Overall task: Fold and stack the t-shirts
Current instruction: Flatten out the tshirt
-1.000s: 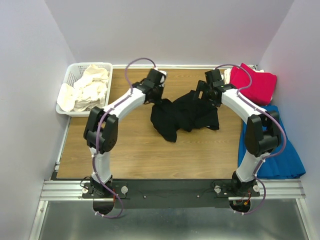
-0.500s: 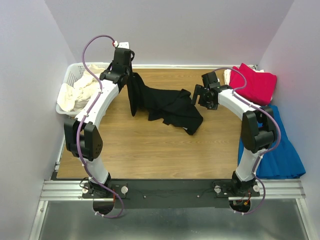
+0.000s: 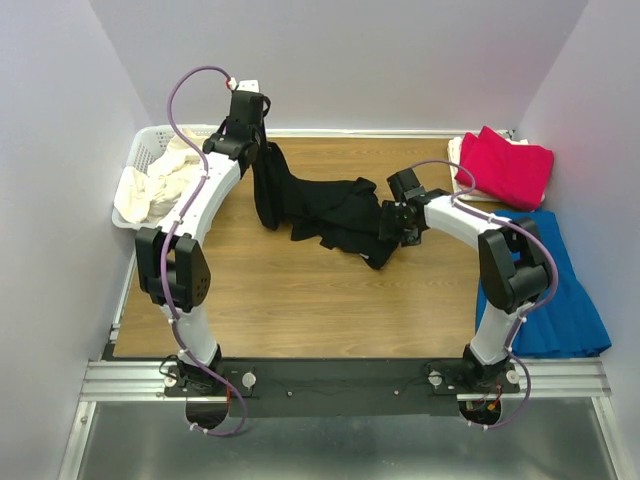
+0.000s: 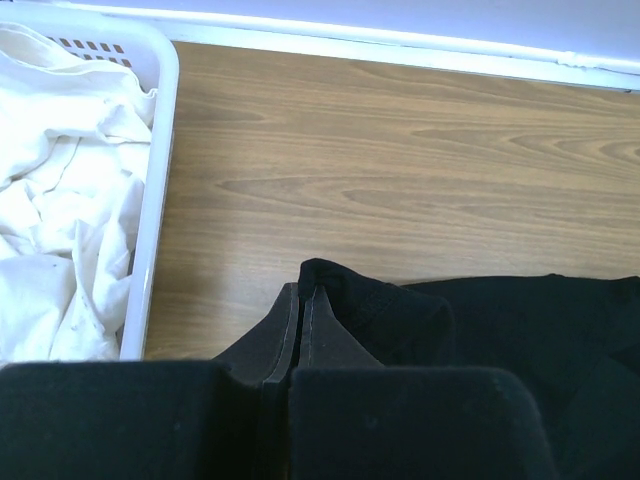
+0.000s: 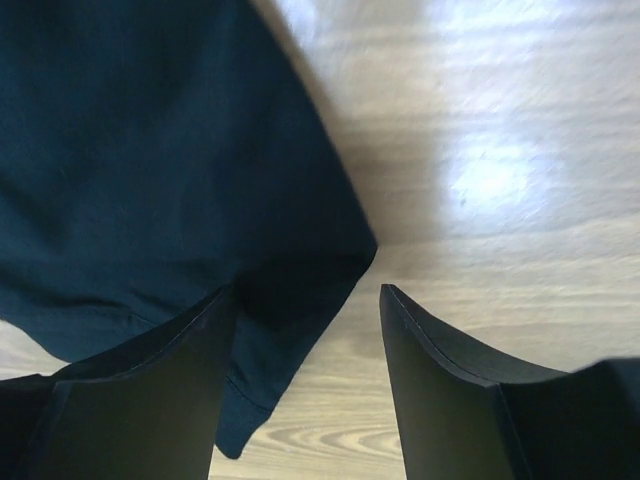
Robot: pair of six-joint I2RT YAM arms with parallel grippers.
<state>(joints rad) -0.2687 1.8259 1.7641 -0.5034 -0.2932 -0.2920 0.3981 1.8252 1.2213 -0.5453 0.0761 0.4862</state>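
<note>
Left claw [image 4: 301, 292] clenched on the black shirt [image 3: 330, 205], holding one end up beside the basket [image 4: 163, 150] — right claw [image 5: 305, 290] spread over its hem on the surface [image 3: 270, 300]; print hidden, red shirt [image 3: 510, 170] far right.

Our left arm [image 3: 205, 195] and right arm [image 3: 455, 215] pair white links with black joints, and a purple cable [image 3: 174, 92] runs along each. Our left gripper [image 4: 302, 295] and right gripper [image 5: 308, 300] are matte black with flat, wedge-shaped fingers [image 5: 440, 390]. Our bases bolt onto a black plate [image 3: 335, 385].
</note>
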